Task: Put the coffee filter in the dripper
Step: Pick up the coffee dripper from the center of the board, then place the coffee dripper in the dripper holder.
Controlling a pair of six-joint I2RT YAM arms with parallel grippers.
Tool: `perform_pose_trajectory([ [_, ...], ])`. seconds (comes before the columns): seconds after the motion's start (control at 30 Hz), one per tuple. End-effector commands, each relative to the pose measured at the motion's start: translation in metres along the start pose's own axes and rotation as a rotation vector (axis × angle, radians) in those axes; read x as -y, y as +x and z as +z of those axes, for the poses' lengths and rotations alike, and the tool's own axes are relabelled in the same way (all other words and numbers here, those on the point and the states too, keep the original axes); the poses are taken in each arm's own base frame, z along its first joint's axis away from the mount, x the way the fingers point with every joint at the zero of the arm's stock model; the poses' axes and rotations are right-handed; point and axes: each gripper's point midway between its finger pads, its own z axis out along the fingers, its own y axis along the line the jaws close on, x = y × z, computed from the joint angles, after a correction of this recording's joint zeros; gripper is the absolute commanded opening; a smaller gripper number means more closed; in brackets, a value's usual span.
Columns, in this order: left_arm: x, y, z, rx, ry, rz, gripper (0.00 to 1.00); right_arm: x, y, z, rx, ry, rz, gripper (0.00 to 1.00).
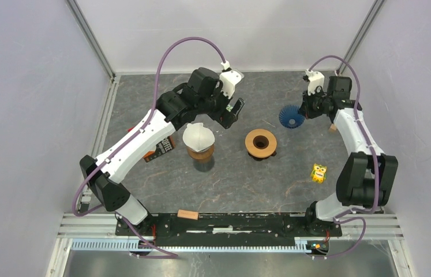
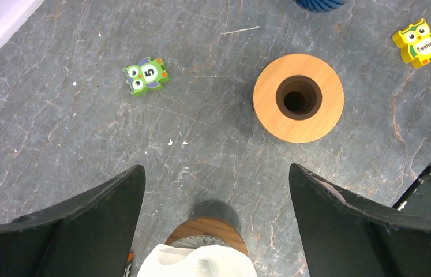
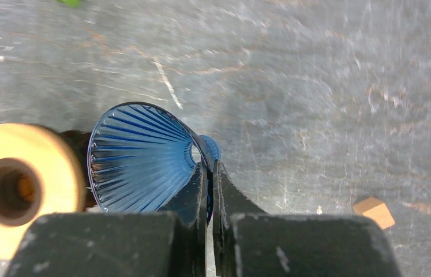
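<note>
Your grey worktop point(image 1: 236, 179) carries a filter point(image 1: 198, 136) in a wood-collared stand point(image 1: 201, 157) beside the spread left gripper point(image 2: 217, 168), and your right gripper point(image 3: 209, 168) pinches the blue dripper point(image 3: 138, 156).

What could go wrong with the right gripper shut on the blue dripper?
1. The right gripper pinches only the thin wall of the blue dripper, which hangs in the air; it may slip or swing when carried.
2. The wooden ring stand sits close beside it and could get knocked.
3. The paper filter perches loosely under the open left gripper; a clumsy descent might topple it.
</note>
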Motion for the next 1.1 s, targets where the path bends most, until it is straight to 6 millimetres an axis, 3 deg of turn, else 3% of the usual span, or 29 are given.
perform_pose_trajectory([
  [0.0,-0.002,-0.036,-0.003,0.113,0.004,0.02,1.0,-0.057,-0.045,-0.046,0.104,-0.154,-0.141,0.0],
  [0.27,0.014,-0.043,0.015,0.121,0.081,-0.091,1.0,-0.137,-0.048,-0.069,0.155,-0.348,-0.203,0.0],
  [0.43,0.021,-0.039,0.023,0.123,0.115,-0.11,0.99,-0.16,-0.036,-0.065,0.148,-0.41,-0.212,0.0],
  [0.67,0.032,-0.039,0.043,0.166,0.177,-0.125,0.95,-0.168,-0.015,-0.058,0.122,-0.444,-0.188,0.0],
  [1.07,0.04,-0.031,0.062,0.18,0.184,-0.117,0.9,-0.166,-0.007,-0.045,0.069,-0.446,-0.149,0.0],
])
